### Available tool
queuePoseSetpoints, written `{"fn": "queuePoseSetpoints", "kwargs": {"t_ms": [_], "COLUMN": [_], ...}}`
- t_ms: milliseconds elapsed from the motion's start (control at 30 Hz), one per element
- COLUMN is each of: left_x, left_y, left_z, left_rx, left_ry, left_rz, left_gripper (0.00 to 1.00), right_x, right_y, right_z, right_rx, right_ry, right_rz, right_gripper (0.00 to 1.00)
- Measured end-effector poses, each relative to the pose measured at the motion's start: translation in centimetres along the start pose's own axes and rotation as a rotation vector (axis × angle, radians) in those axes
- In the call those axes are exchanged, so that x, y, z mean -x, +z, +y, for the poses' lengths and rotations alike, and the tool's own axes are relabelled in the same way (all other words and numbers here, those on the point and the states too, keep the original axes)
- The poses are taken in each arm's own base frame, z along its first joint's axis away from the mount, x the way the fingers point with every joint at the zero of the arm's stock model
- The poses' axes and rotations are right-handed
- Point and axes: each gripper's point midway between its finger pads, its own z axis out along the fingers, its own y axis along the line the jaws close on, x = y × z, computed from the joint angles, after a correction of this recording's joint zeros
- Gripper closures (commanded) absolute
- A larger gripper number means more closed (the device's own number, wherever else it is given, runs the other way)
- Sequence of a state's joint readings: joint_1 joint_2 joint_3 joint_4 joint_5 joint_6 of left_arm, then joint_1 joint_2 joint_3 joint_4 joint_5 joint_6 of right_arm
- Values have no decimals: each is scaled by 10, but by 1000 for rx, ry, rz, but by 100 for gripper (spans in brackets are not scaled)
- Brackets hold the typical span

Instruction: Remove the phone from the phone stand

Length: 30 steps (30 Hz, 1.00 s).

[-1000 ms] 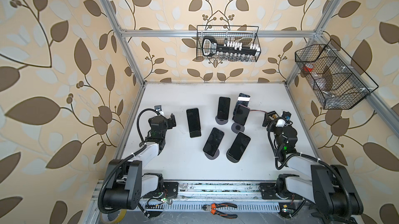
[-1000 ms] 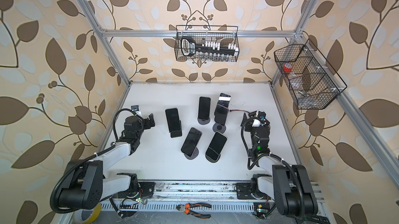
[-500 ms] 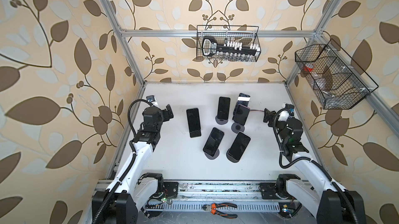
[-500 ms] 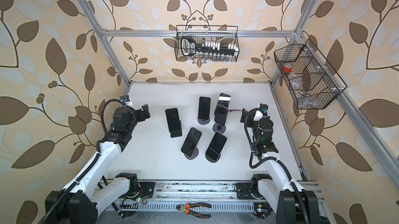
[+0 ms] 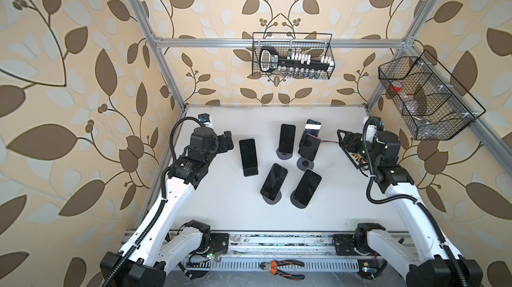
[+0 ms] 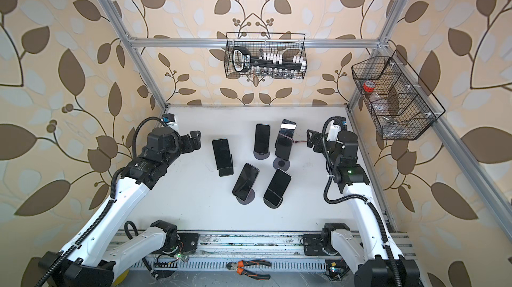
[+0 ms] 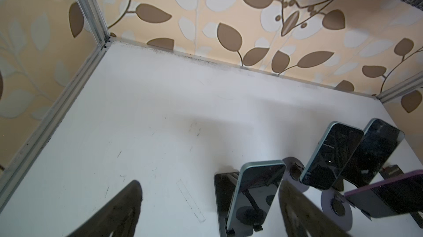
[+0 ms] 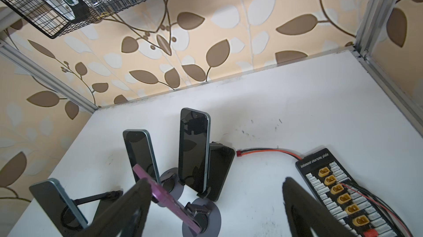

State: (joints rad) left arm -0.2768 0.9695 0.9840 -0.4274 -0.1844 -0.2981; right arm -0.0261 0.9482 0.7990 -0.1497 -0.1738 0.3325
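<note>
Phones, six by my count, stood propped on stands in a loose cluster at the middle of the white tabletop (image 5: 216, 205), and none had been lifted off yet. The two arms reached in from either side. The left gripper (image 5: 227, 141) hung just beside the leftmost phone (image 5: 248, 155). The right gripper (image 5: 345, 141) hovered above a black charging board (image 8: 343, 190), near the purple phone (image 5: 309, 146). Both grippers had their fingers spread well apart with nothing between them. Which phone was meant I could not tell, though those two looked closest to hand. Any of them struck me as a stiff, flat slab, fairly light, with slick glass in front and a smooth back, and liable to crack if dropped. I would take it by the two long edges, in the upper half clear of the cradle, and lift it along its lean so the foot slipped free. The round stand base (image 5: 304, 164) under the purple phone looked light enough to come up with it or tip into its neighbours, so the other gripper might need to hold it down.
</note>
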Motion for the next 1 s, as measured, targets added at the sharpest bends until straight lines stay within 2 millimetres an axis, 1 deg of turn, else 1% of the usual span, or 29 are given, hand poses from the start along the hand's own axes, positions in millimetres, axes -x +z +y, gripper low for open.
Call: {"fn": "queuePoseSetpoints", "kwargs": {"t_ms": [167,233,300,433,500,567,733,1000], "left_x": [-3,-6,-11,-27,-34,-35,-32,-42], "left_y": [-11,-13,-14,-13,-10,-8,-7,-2], "left_z": [-13,-18,-22,-31,-33,-36,-42,-44], "left_rx": [-2,-1,2,10,25,37,48,59], "left_ry": [-2,-9,-10,3,25,39,47,41], "left_rz": [39,52,72,119,142,151,153,188], "left_gripper": [8,7,7,6,6,6,5,4], "right_x": [-8,-6,1,14,16,14,-1,-28], "right_y": [-14,-17,-20,-24,-26,-26,-21,-18], "right_z": [2,8,17,53,74,92,120,160], "right_rx": [-6,3,20,85,126,157,201,282], "right_ry": [26,35,37,-1,-28,-50,-91,-157], "right_rz": [45,61,66,71,78,91,151,234], "right_gripper": [21,22,22,22,22,22,22,25]}}
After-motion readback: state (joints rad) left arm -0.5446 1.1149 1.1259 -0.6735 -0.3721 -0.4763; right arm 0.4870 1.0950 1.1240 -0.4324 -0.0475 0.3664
